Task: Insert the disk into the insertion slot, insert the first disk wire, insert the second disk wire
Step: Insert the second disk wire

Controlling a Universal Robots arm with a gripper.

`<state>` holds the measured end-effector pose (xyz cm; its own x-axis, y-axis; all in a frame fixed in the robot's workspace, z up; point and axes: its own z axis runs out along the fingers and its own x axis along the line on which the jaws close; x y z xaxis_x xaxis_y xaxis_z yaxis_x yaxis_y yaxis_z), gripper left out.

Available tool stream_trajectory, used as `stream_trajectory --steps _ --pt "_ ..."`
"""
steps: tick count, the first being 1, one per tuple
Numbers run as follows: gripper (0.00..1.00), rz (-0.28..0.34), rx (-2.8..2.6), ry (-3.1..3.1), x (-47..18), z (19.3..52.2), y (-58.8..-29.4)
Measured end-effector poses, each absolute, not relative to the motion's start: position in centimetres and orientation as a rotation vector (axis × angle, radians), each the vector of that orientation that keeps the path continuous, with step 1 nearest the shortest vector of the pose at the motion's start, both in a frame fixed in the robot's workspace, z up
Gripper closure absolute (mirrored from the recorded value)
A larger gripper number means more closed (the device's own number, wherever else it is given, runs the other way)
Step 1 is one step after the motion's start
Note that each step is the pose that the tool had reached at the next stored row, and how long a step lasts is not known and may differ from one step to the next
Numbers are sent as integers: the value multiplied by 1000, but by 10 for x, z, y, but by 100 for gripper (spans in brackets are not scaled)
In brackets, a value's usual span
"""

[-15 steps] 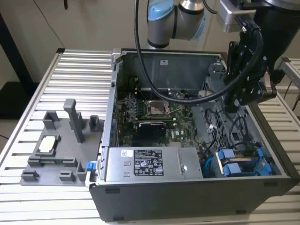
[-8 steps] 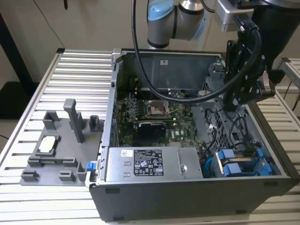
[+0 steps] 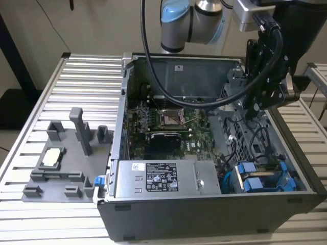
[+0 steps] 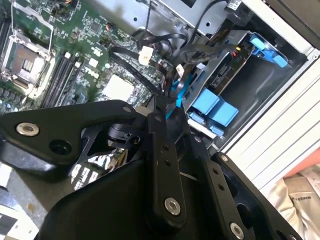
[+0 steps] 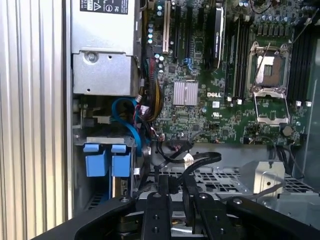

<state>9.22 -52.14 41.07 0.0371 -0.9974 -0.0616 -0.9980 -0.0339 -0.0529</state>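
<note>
The disk (image 3: 254,184) sits in its blue carrier inside the insertion slot (image 3: 287,179) at the case's near corner, on the exterior view's right. Its two blue tabs show in both wrist views (image 5: 107,162) (image 4: 215,107). My gripper (image 3: 254,109) hangs above the case, over the perforated bracket and a little behind the drive cage (image 4: 260,75). Loose black wires (image 5: 200,160) with a white plug (image 4: 145,55) loop just ahead of the gripper (image 5: 176,182) (image 4: 167,107). A blue cable (image 5: 125,112) curls beside the disk. Black linkage hides the gripper's tip.
The open case holds the green motherboard (image 3: 168,122) and a silver power supply (image 3: 158,178) along the near wall. A perforated grey bracket (image 5: 220,177) lies under the gripper. On the exterior view's left, a grey fixture (image 3: 66,158) stands on the slatted table (image 3: 82,76).
</note>
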Motion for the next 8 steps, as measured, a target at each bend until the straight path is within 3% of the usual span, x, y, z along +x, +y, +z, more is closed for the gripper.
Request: stream_trajectory --steps 8 --pt "73 -34 -2195 2095 86 406 -519"
